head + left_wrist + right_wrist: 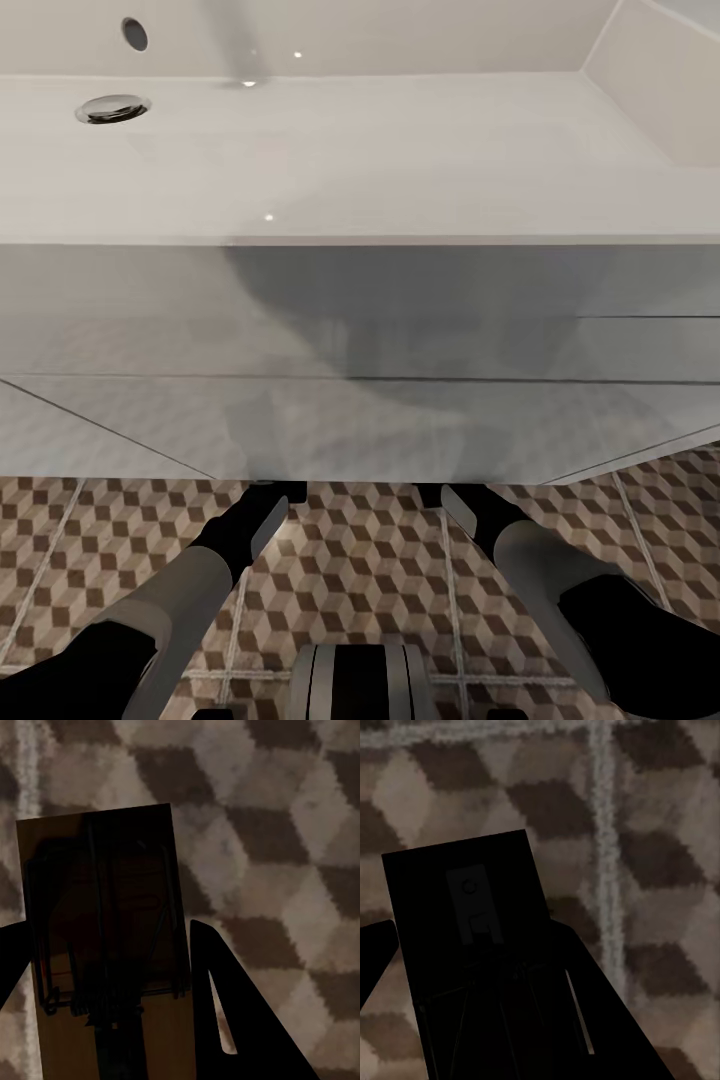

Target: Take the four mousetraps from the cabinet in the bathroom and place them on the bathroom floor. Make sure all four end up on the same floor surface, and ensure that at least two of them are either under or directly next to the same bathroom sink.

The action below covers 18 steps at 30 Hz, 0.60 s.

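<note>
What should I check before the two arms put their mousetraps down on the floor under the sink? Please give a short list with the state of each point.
1. Left gripper has a mousetrap between its fingers: ok.
2. Right gripper has a mousetrap: ok.
3. Both arms reach beneath the sink: ok.
4. Patterned bathroom floor lies below both traps: ok.
5. Height above the tiles: cannot tell.
6. Other two traps placed: cannot tell.
</note>
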Motion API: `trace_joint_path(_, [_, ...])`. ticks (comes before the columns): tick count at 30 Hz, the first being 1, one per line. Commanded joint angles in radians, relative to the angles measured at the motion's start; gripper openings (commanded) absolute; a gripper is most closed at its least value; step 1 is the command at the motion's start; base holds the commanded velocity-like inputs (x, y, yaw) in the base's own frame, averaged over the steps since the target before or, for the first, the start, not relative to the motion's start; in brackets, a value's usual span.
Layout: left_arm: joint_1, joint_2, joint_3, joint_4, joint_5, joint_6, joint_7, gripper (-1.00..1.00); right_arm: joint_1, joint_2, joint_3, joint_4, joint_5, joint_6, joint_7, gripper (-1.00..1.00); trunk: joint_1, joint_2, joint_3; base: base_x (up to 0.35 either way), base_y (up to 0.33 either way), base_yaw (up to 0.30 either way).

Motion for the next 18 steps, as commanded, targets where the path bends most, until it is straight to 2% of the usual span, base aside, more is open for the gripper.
trace_joint_path(1, [-0.029, 0.001, -0.007, -0.002, 0.010, 0.008, 0.009, -1.00, -0.032, 0.000, 0.009, -0.025, -0.010, 0.005, -0.007, -1.00, 0.000, 0.000, 0.000, 0.000, 0.000, 0.000])
trace_joint_path(18, [-0.029, 0.001, -0.007, -0.002, 0.010, 0.008, 0.009, -1.00, -0.032, -0.001, 0.007, -0.025, -0.011, 0.005, -0.007, -1.00, 0.000, 0.000, -0.007, 0.000, 0.000, 0.000])
